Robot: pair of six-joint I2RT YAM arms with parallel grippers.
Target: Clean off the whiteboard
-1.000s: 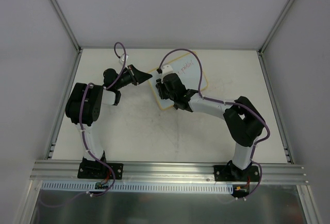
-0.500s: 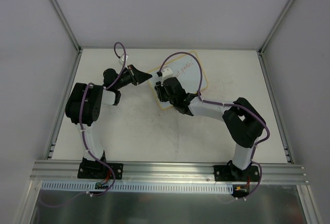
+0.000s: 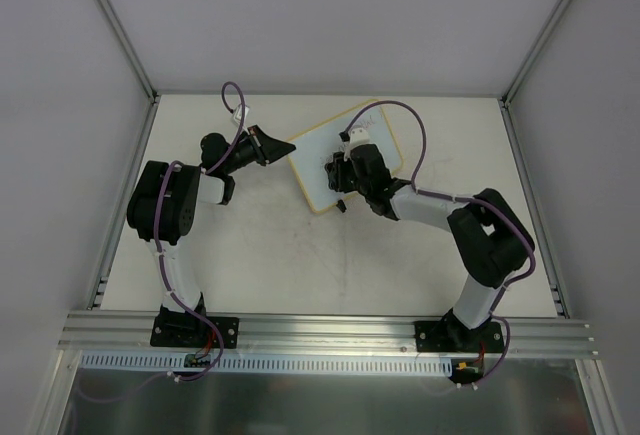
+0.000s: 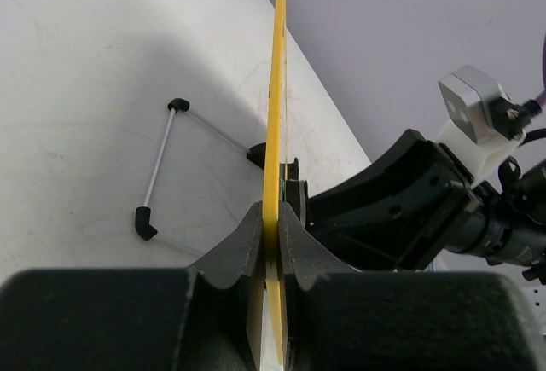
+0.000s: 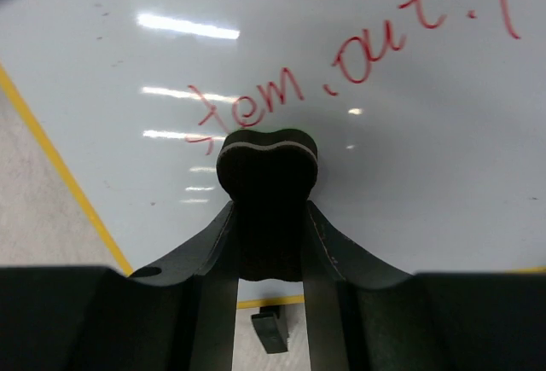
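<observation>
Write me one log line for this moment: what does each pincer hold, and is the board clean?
left pincer: shut on whiteboard edge | right pincer: shut on eraser, over whiteboard | red writing: not yet erased

Left gripper (image 4: 271,219), right gripper (image 5: 269,209): black moulded fingers. Left arm (image 3: 160,202), right arm (image 3: 488,245) (identical build): black joints, white links, purple cables.

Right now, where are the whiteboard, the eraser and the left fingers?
whiteboard (image 5: 409,183): right wrist view, bare white surface.
eraser (image 5: 269,162): right wrist view, its dark rounded top.
left fingers (image 4: 235,256): left wrist view, both closed on the whiteboard's yellow edge.
</observation>
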